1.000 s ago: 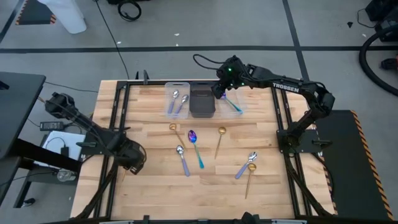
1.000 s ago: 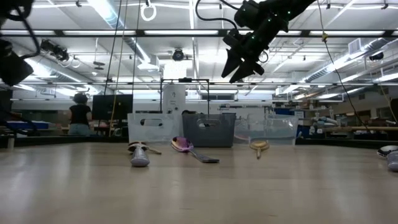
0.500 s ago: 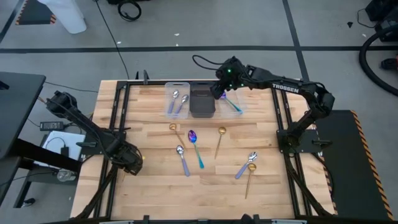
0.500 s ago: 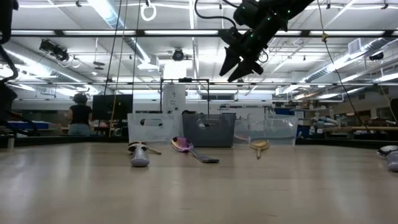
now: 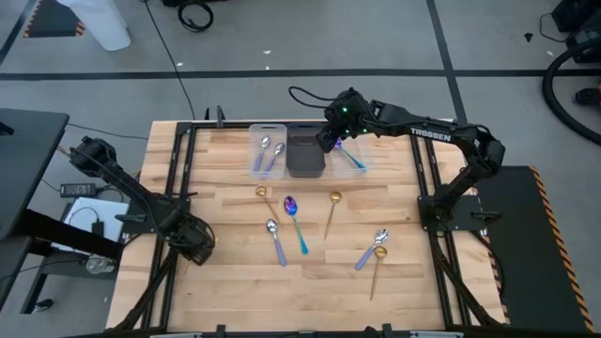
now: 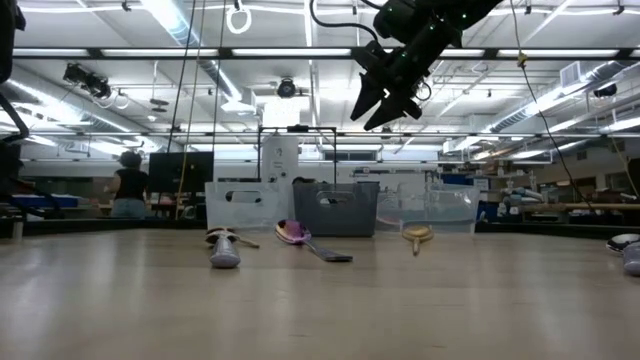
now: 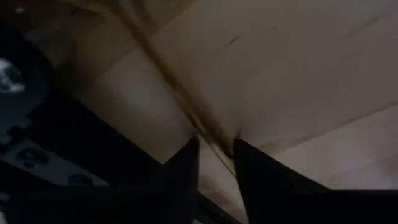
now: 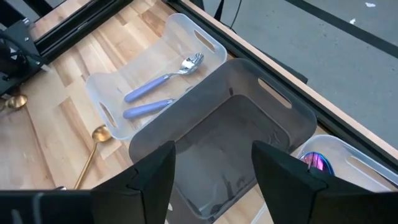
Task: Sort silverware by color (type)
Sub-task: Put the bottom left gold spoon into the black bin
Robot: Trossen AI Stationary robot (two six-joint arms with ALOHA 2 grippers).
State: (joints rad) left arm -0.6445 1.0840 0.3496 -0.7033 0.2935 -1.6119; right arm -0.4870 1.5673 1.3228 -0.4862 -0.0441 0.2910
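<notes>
- Across the wooden table (image 5: 235, 282) we see both dark arms: the left one folded low at the table's near left side, the right one stretched out over the far edge where three bins stand in a row.
- We count a clear bin on the left (image 5: 269, 150), a dark bin (image 5: 305, 155) in the middle and a second clear bin (image 5: 355, 158) on the right, standing close side by side.
- Our right gripper (image 5: 335, 139) hangs well above the dark bin, its fingers (image 8: 152, 180) spread wide and holding nothing; the dark bin looks to have no spoon in it.
- Our left gripper (image 5: 197, 246) sits close over the wood near the table's left rail; its fingers (image 7: 183, 177) stand a little apart with a thin gold handle between them.
- We see two lavender-handled silver pieces (image 8: 158, 93) lying in the left clear bin, one with fork-like tines.
- A purple-bowled spoon with a teal handle (image 5: 354, 158) lies in the right clear bin.
- On the open table lie a gold spoon (image 5: 267, 199), a purple-bowled teal-handled spoon (image 5: 296, 223), a lavender-handled spoon (image 5: 276, 240) and another gold spoon (image 5: 331, 212), all near the middle.
- Nearer the right side, a lavender-handled piece (image 5: 372, 248) and a gold spoon (image 5: 377, 267) lie just beside each other.
</notes>
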